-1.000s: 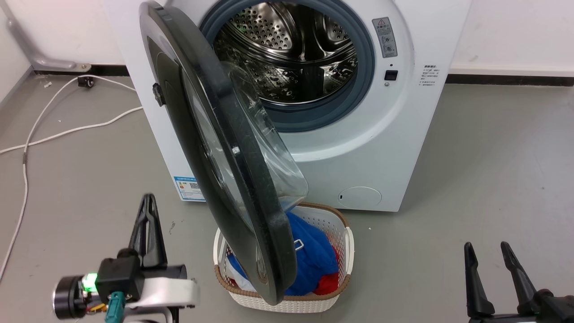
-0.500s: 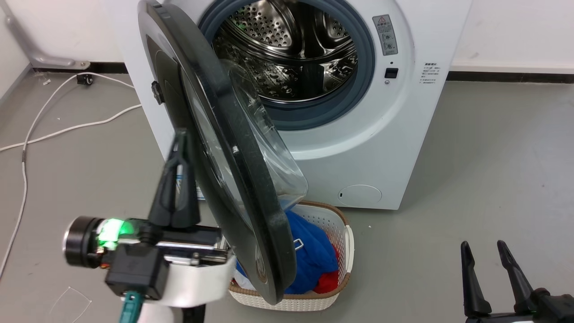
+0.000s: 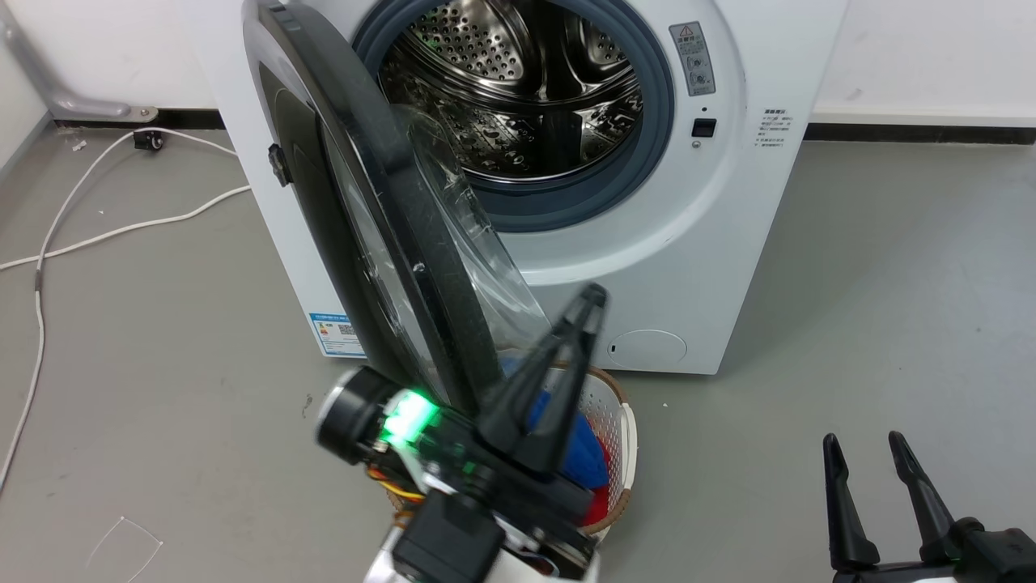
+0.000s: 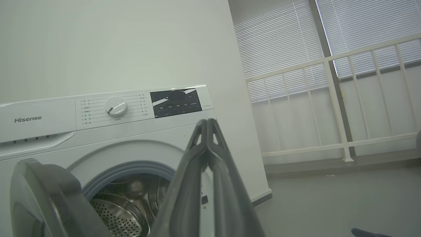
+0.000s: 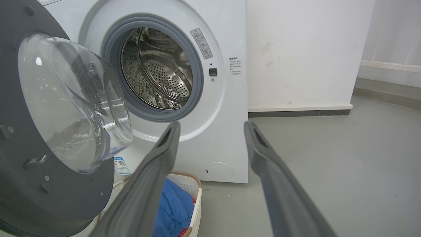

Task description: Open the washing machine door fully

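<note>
Grey floor, left gripper shifted across door

A white woven laundry basket with a brown rim is standing on the grey floor. It is holding a blue garment, with a red one lying just beside the blue. White cables are trailing across the floor at the left. A black baseboard is running along the foot of the white wall. In the left wrist view, a white railing is standing in front of closed window blinds.
</note>
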### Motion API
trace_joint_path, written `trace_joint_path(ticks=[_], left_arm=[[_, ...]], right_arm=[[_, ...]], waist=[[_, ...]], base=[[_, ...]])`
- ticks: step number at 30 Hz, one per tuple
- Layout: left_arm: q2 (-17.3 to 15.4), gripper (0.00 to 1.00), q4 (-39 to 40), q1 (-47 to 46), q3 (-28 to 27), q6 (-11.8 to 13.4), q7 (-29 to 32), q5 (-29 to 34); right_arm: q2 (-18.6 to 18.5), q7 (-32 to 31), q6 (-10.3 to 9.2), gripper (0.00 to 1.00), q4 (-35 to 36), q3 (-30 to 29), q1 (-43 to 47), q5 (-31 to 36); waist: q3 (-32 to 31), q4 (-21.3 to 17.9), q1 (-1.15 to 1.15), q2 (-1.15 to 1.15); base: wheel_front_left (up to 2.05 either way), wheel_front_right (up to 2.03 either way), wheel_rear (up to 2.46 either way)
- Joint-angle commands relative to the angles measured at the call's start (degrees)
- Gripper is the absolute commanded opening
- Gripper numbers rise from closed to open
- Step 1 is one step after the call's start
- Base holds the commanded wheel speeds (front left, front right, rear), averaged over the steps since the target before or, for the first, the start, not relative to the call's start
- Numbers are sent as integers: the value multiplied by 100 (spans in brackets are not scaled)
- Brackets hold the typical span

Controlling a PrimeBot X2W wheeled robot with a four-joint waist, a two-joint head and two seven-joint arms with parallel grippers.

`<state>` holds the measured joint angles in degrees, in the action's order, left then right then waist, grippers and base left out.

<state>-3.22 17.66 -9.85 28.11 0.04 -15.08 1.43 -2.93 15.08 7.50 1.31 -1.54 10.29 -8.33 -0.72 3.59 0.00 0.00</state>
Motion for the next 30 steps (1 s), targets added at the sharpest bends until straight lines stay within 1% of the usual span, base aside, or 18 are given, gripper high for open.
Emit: trace_joint_path(ticks=[1, 7, 15, 24, 30], left_arm=[[2, 0, -41, -56, 145, -40, -14, 17], [10, 0, -272, -86, 815, -200, -14, 64], [3, 0, -773, -13, 1373, -288, -14, 69], [-113, 0, -1307, 206, 1627, -182, -14, -7], [-250, 0, -1535, 379, 1566, -36, -14, -92]], right_arm=[[10, 11, -1, 100, -11, 11, -69, 22], [10, 11, -1, 100, -14, 17, -91, 35], [10, 11, -1, 100, -38, 41, -96, 83], [10, 11, -1, 100, -70, 67, -144, 125], [10, 11, -1, 100, -86, 32, -209, 157]], waist=[[5, -8, 0, 0], [36, -11, 0, 0], [93, 25, 0, 0], [178, 58, 0, 0], [275, 96, 0, 0]], base=[[0, 0, 0], [0, 0, 0], [0, 0, 0], [0, 0, 0], [0, 0, 0]])
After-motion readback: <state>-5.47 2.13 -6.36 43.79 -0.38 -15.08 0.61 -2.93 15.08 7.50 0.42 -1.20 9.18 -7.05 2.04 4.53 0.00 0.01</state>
